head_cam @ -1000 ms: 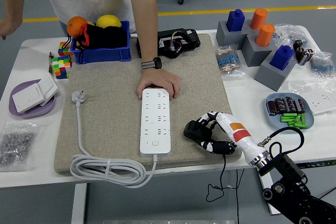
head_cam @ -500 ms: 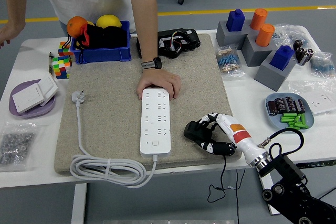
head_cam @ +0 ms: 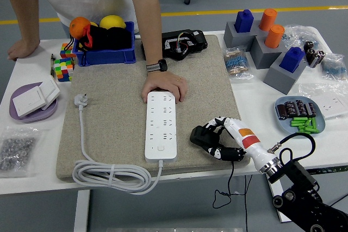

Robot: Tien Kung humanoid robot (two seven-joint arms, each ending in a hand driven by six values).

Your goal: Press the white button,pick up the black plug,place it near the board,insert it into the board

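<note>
A white power strip (head_cam: 162, 125) lies lengthwise on the beige mat (head_cam: 114, 112), its white button (head_cam: 160, 148) at the near end. A person's hand (head_cam: 165, 86) rests on the strip's far end. My right hand (head_cam: 213, 140) is curled around the black plug (head_cam: 200, 135) on the mat, just right of the strip's near end. The plug's thin black cable (head_cam: 231, 180) hangs over the table's near edge. The strip's own white cord (head_cam: 111, 176) lies coiled at the mat's near left, ending in a white plug (head_cam: 80, 100).
A blue bin (head_cam: 104, 54) with fruit and a black device (head_cam: 184, 43) stand at the back. Grey blocks with blue and orange pegs (head_cam: 269, 44) are at the back right. A plate of parts (head_cam: 300, 115) is right. A purple plate with switches (head_cam: 33, 101) is left. The person's other hand (head_cam: 20, 50) rests at the far left.
The person's other hand has come down onto the table's far left corner. My right hand and the black plug have barely moved.
</note>
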